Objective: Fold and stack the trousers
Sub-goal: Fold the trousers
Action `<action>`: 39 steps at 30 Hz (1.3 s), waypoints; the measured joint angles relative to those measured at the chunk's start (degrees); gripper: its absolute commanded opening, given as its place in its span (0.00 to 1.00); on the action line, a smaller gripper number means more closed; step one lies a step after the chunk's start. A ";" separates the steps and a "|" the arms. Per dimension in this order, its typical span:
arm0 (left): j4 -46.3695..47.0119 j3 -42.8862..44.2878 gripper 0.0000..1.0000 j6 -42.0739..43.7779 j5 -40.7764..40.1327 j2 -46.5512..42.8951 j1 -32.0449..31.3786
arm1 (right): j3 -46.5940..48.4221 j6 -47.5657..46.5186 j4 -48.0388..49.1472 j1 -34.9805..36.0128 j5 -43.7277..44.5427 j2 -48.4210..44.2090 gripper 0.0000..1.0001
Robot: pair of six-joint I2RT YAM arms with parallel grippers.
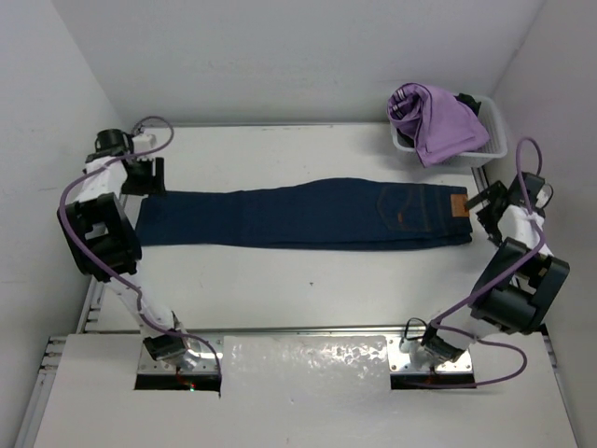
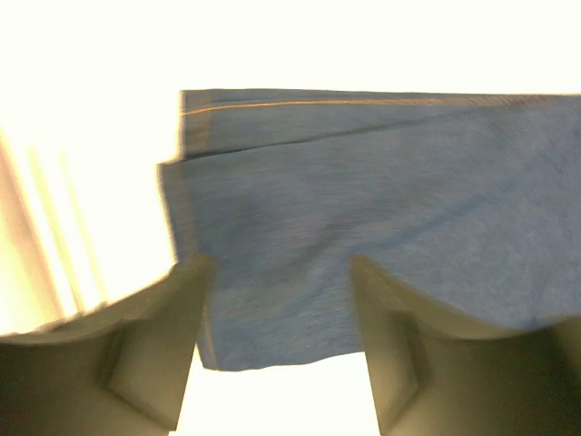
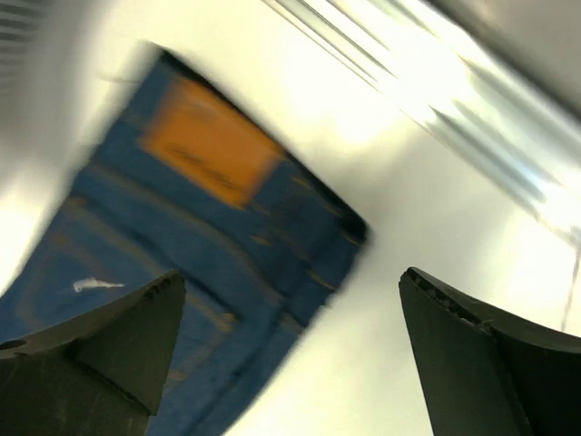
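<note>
1. The trousers lie flat on the table, one leg laid on the other. Their long axis runs straight from one hand to the other.
2. The left gripper sits at the hem end. Its fingers stand moderately apart with denim showing in the gap just ahead of the tips. Nothing looks pinched, though the wrist view is blurred and I can't say whether the tips touch cloth.
3. The right gripper is spread wide and holding nothing. The waistband corner with the tan patch lies just ahead of it, toward its left finger.
4. Each hand is nearest its own end, and neither can reach the far one without crossing the whole garment.
5. My read is that a fold across the length comes next. One end would travel along that axis towards the other hand, so the nearer hand has to take each end.
6. The purple garment in the basket sits beyond the right hand, apart from the jeans.
</note>
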 measured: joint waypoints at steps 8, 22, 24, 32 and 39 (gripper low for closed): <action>0.24 0.28 0.71 -5.66 -3.67 -0.04 9.66 | -5.07 2.64 -1.68 -0.04 -1.68 3.08 0.99; 2.43 -2.10 0.82 -8.15 -0.90 8.44 11.10 | -8.31 0.81 0.04 -0.11 -3.13 1.62 0.97; 2.71 -2.21 0.75 -7.87 -1.14 8.59 10.58 | -8.76 0.50 0.04 -0.11 -3.10 1.01 0.97; 4.55 -4.02 0.22 -5.88 0.37 8.44 9.44 | -8.98 -0.37 0.09 -0.11 -2.67 -1.49 0.97; 4.50 -4.44 0.00 -5.53 6.23 8.50 8.87 | -8.98 -1.27 0.13 -0.11 -2.62 -1.81 0.96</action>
